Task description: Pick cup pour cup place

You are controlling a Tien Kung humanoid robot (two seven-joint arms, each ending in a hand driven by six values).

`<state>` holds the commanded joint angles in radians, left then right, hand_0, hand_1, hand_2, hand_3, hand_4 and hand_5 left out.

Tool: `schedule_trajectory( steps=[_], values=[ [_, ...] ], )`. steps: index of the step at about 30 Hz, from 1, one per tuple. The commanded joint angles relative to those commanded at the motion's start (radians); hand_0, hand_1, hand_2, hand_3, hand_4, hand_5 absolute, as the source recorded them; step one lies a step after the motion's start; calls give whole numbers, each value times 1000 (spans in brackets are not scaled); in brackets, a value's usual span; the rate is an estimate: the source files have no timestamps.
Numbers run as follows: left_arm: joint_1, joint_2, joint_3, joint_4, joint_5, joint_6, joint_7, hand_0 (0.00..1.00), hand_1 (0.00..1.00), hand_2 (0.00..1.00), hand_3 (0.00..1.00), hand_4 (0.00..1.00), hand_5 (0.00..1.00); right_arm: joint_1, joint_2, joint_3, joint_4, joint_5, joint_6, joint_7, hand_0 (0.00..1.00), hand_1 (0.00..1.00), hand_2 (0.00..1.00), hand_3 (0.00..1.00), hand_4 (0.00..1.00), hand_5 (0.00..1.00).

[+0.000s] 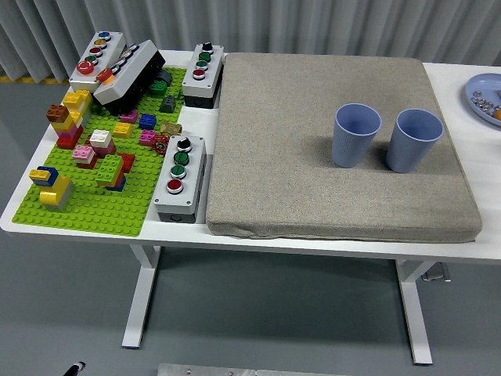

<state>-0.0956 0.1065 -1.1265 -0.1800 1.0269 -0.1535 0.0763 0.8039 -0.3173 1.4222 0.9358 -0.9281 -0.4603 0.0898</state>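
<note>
I see neither hand, so its state I cannot tell. Two pale blue plastic cups (pixel 357 135) (pixel 414 139) stand upright, side by side on the grey pad (pixel 297 157); grip low and squarely.

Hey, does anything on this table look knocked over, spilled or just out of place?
One thing: a black button box at the far left lies tilted, propped across the green brick baseplate and a neighbouring box, not flat. The two blue cups stand upright on the grey mat; no spill shows.
</note>
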Motion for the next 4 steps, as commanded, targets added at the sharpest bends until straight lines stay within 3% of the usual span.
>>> schedule_trajectory(
  steps=[4],
  values=[
    [0,0,4,0,-2,-1,0,869,838,913,802,653,998,0,-1,2,1,-1,0,0,849,742,715,746,777,998]
  ],
)
